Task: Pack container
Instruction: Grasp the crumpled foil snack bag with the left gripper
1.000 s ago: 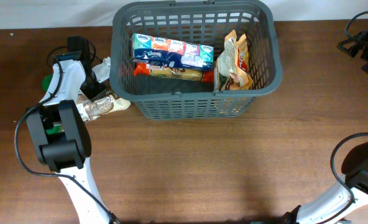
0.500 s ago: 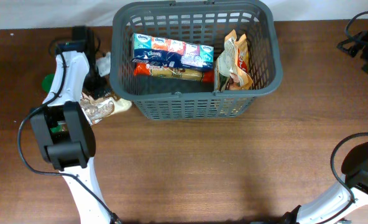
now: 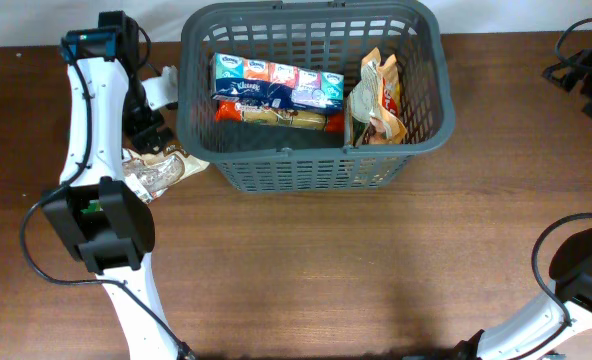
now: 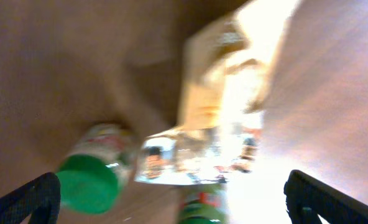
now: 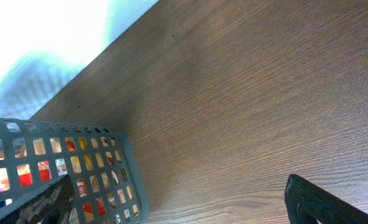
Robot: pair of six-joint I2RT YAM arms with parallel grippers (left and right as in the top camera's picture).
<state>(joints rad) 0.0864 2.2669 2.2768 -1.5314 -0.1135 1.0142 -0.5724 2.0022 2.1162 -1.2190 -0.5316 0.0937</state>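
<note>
Looks roughly half done: tissue packs (image 3: pixel 276 82) and snack bags (image 3: pixel 381 100) are already packed in the dark grey basket (image 3: pixel 316 168), upper centre of the overhead view. A clear packet (image 3: pixel 156 172) and a green-lidded jar (image 4: pixel 91 180) are left outside, at its left. Left gripper (image 4: pixel 181 200) and right gripper (image 5: pixel 184 202) are seen spread apart, nothing held.

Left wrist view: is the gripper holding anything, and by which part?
Nothing held. The left gripper has its fingers spread wide, empty between; the green-lidded jar and the clear bag lie below on the table, though blurred.
</note>
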